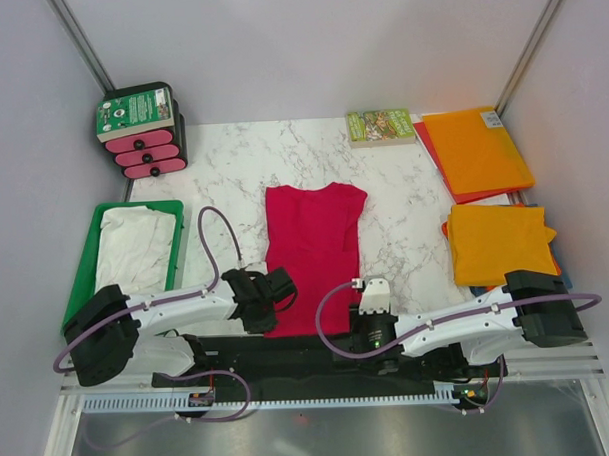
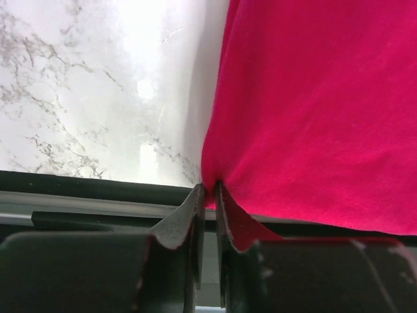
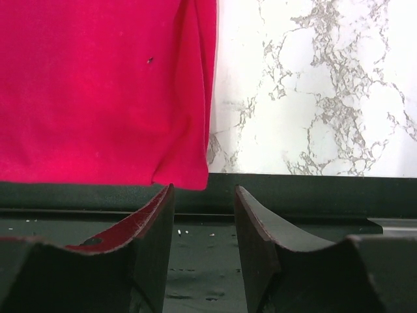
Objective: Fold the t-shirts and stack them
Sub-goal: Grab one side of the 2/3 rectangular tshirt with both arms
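Observation:
The crimson red t-shirt (image 1: 313, 250) lies spread on the marble table (image 1: 404, 224), collar far and hem near. My left gripper (image 1: 283, 289) is shut on the shirt's near-left hem corner. In the left wrist view the jaws (image 2: 209, 186) pinch the red cloth (image 2: 313, 117). My right gripper (image 1: 367, 304) is open at the near-right hem corner. In the right wrist view its fingers (image 3: 204, 188) stand apart just short of the red cloth (image 3: 104, 91), with nothing between them. A white t-shirt (image 1: 135, 246) lies in the green tray (image 1: 84, 281). Orange t-shirts lie at the right, one folded (image 1: 500, 243) and one farther back (image 1: 477, 147).
A small green-covered book (image 1: 380, 125) lies at the far edge. A black and pink box stack (image 1: 141, 131) stands at the far left. A black strip (image 3: 313, 186) runs along the table's near edge under both grippers. Grey walls close in on left and right.

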`<state>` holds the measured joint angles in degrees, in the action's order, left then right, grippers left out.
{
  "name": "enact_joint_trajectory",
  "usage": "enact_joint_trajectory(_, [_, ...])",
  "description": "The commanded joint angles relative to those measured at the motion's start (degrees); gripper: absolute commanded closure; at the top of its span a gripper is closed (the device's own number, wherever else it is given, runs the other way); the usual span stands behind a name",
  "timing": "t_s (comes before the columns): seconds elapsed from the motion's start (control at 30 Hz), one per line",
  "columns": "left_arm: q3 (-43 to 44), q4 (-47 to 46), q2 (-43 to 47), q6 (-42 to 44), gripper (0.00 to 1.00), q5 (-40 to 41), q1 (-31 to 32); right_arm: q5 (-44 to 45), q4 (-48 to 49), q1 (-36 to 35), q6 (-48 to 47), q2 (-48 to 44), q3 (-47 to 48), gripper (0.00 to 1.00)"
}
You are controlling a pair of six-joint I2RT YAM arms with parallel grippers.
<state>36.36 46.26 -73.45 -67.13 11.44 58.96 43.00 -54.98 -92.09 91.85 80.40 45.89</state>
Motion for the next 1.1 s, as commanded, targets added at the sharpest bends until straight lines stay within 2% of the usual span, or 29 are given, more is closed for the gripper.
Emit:
enact_joint_trajectory(0.0, [-2.2, -1.3, -0.1, 0.9, 0.86, -2.0, 0.2, 2.4, -1.9, -0.8, 2.5, -1.9, 1.0, 0.50])
enact_joint_trajectory(0.03, [-2.2, -1.3, 0.1, 0.9, 0.92, -2.1, 0.1, 2.4, -1.9, -0.8, 2.5, -2.3, 0.8, 0.50])
enact_joint_trajectory(0.13, [-2.4, -1.4, 0.6, 0.6, 0.98, -2.0, 0.1, 2.5, -1.9, -0.8, 2.6, -2.6, 0.7, 0.49])
enact_joint_trajectory(0.27, [-2.9, -2.6, 1.4, 1.3, 0.98, -1.9, 0.1, 1.3, -0.4, -0.7, 2.9, -3.2, -0.6, 0.42])
enact_joint_trajectory(0.33, [-2.9, -3.5, 1.4, 1.6, 0.98, -2.1, 0.2, 0.1, 3.2, -0.4, 2.5, -4.2, -3.5, 0.42])
enact_joint_trajectory(0.47, [-2.9, -4.8, 0.0, 1.7, 0.98, -2.9, 0.1, -2.7, 6.5, 2.1, 2.5, -6.0, -8.1, 0.51])
enact_joint_trajectory(0.6, [-2.4, -5.4, -0.7, 1.8, 0.98, -2.7, 0.1, -3.5, 11.1, 6.6, -1.4, -8.2, -11.3, 0.54])
enact_joint_trajectory(0.77, [-2.5, -5.3, -0.2, 2.2, 0.98, -2.6, 0.1, -3.3, 13.4, 8.8, -4.5, -6.0, -9.7, 0.55])
enact_joint_trajectory(1.07, [-3.1, -5.2, 1.0, 1.9, 0.98, -2.2, 0.2, -2.6, 10.9, 8.6, -5.9, -4.9, -5.2, 0.55])
